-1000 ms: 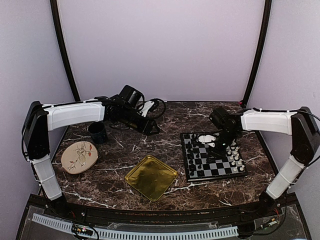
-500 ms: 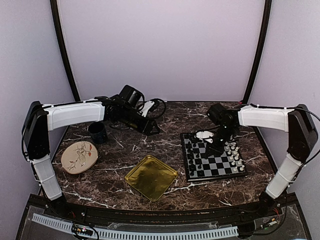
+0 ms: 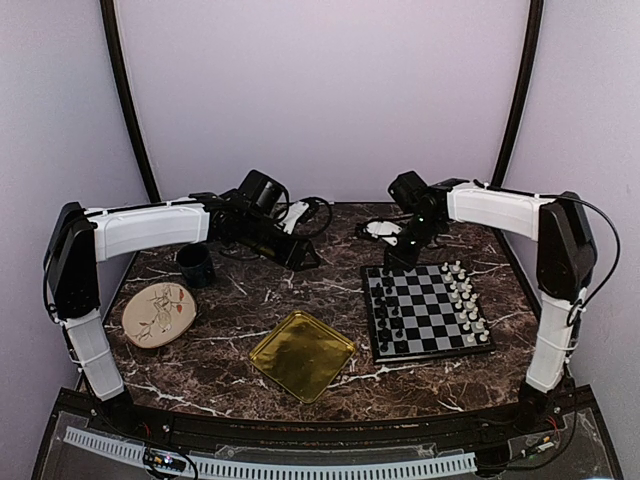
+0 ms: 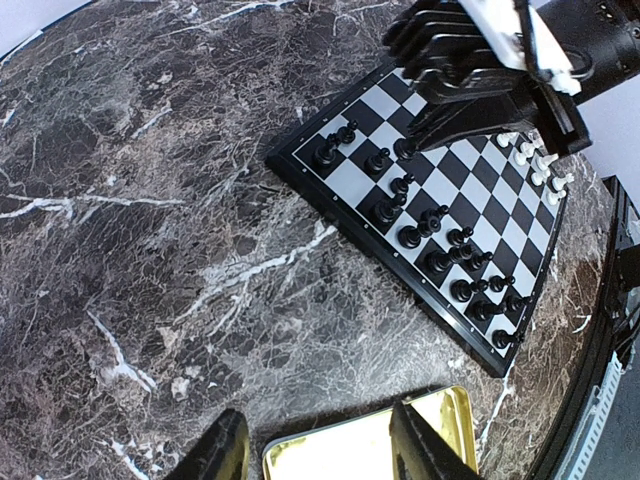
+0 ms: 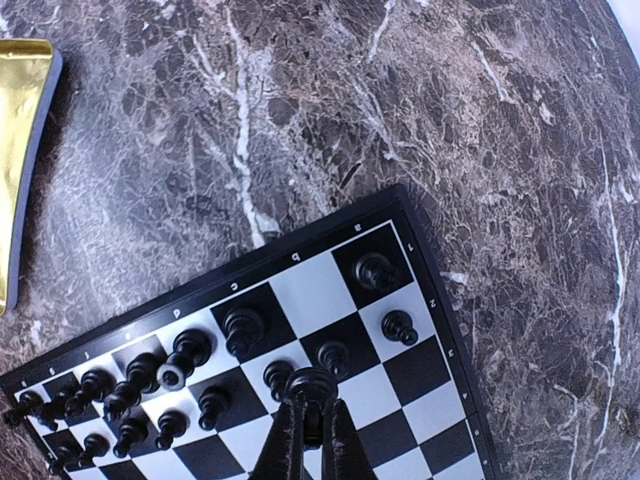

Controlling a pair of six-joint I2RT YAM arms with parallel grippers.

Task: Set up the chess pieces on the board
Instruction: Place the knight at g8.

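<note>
The jaws of the right gripper [image 5: 309, 405] are clamped on a black chess piece [image 5: 310, 384] above the crowded black-side corner of the board [image 5: 312, 292]; those of the left gripper [image 4: 320, 450] are parted and empty. The piece is best lowered upright onto the centre of a vacant square, with the neighbouring pieces [image 5: 245, 325] left untouched, and released only once seated.

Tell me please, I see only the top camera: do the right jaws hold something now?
Observer: Yes. In the right wrist view, the fingertips of the right jaws are shut on a black piece, over the board near its corner.
Operator: And the left jaws, are they free?
Observer: The left wrist view shows the fingertips of the left jaws well apart, with nothing between them.
</note>
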